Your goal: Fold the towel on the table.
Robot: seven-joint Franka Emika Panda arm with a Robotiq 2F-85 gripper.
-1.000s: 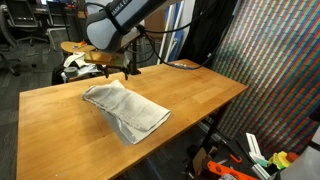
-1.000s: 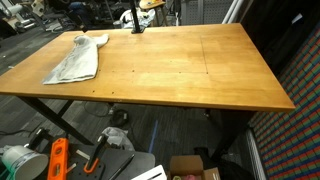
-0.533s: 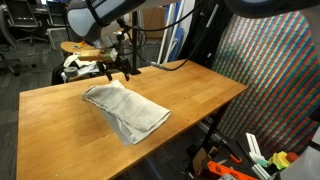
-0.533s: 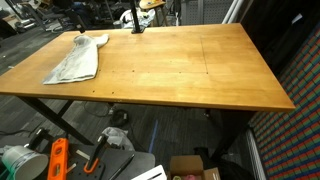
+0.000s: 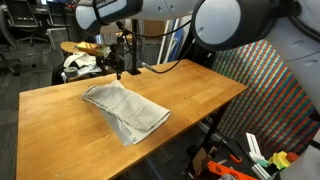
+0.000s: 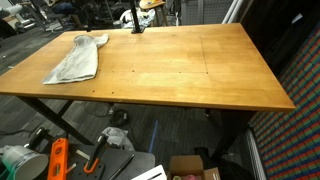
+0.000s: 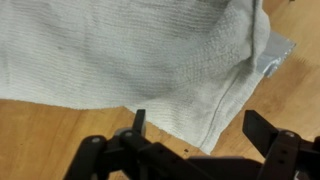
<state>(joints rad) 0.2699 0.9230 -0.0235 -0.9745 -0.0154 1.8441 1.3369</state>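
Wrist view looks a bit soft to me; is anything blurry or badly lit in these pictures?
Wrist view: the towel is evenly lit, its weave slightly soft; the open claw is a dark silhouette along the bottom. In an exterior view the arm looms large and blurred. In an exterior view the table is evenly lit, no harsh shadows.

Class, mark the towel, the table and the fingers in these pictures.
towel (image 5: pixel 125 110), in an exterior view, middle of the cloth.
table (image 6: pixel 190 65), in an exterior view, bare wooden top.
fingers (image 7: pixel 260 128), wrist view, on one dark fingertip.
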